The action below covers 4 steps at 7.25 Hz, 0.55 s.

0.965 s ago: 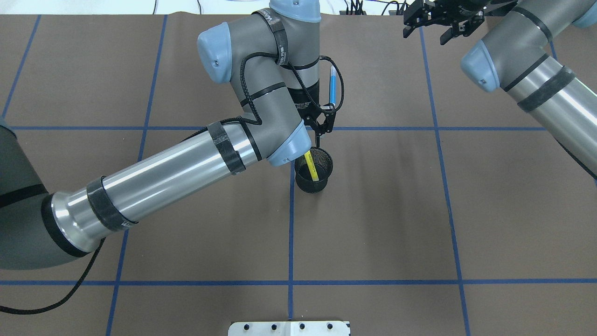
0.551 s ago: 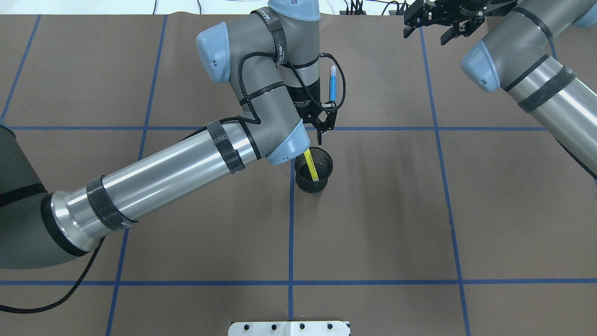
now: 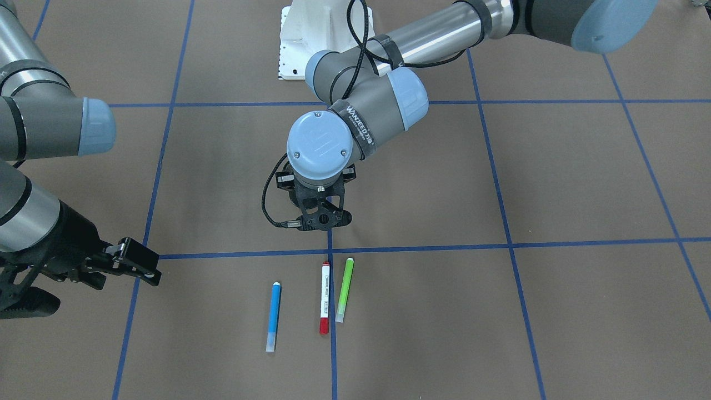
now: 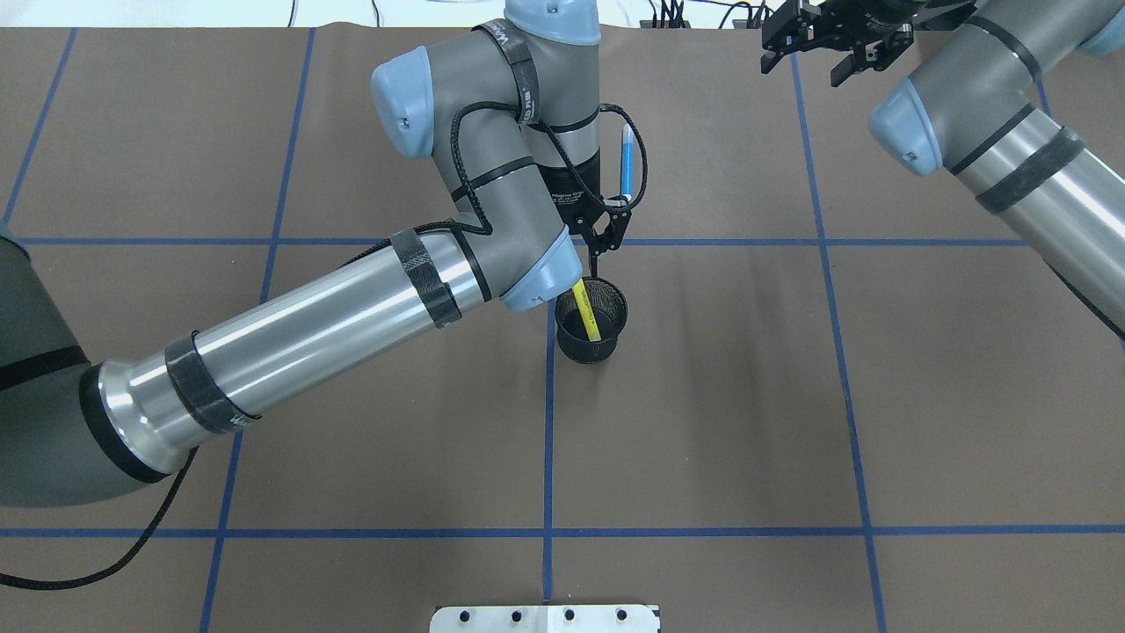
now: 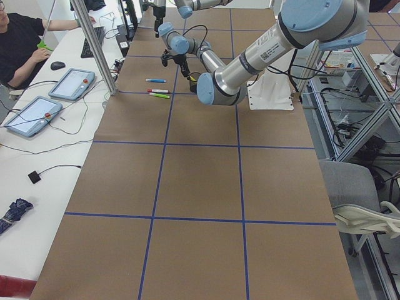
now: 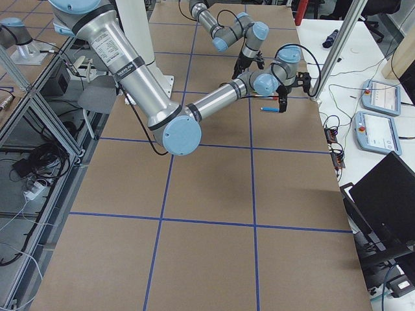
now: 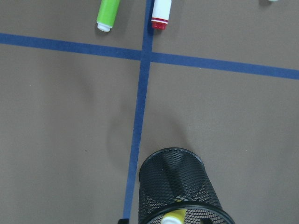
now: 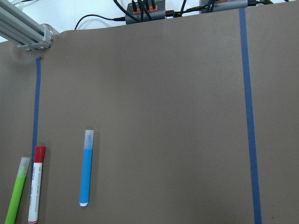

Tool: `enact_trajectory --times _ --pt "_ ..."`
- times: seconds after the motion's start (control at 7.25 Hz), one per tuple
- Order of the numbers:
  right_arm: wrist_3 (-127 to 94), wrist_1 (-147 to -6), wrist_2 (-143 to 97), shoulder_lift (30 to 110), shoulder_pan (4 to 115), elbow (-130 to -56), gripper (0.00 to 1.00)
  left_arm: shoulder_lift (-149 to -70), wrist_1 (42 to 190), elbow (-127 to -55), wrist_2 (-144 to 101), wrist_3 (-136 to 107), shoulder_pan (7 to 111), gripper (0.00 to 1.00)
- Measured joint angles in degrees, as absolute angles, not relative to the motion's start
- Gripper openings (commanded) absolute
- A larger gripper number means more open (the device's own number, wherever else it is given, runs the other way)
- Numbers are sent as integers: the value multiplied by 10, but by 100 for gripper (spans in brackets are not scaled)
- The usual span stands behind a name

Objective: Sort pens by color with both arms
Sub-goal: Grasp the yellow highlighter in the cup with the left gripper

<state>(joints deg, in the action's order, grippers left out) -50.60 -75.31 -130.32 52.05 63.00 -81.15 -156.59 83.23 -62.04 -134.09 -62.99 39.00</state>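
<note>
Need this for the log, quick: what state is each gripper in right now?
Left gripper: nothing seen in it; partly open; whether it is moving cannot be told.
Right gripper: open, empty.

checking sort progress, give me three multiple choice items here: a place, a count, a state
1. Where is the yellow pen? A inside the black mesh cup; B lying beside it; C on the floor.
2. How many pens lie flat on the table? A two; B three; C four.
3. The right gripper is: A open and empty; B shut on a pen; C shut on the cup.
Key: A, it shows inside the cup; B, blue pen, red-capped white pen and green pen lie there; A, fingers apart, nothing between.
</note>
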Motion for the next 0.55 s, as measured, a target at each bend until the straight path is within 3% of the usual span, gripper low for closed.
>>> enact_trajectory --times 0.55 --pt "-488 -753 -1303 525 631 -811 100 -1567 835 -621 -1341 -631 388 49"
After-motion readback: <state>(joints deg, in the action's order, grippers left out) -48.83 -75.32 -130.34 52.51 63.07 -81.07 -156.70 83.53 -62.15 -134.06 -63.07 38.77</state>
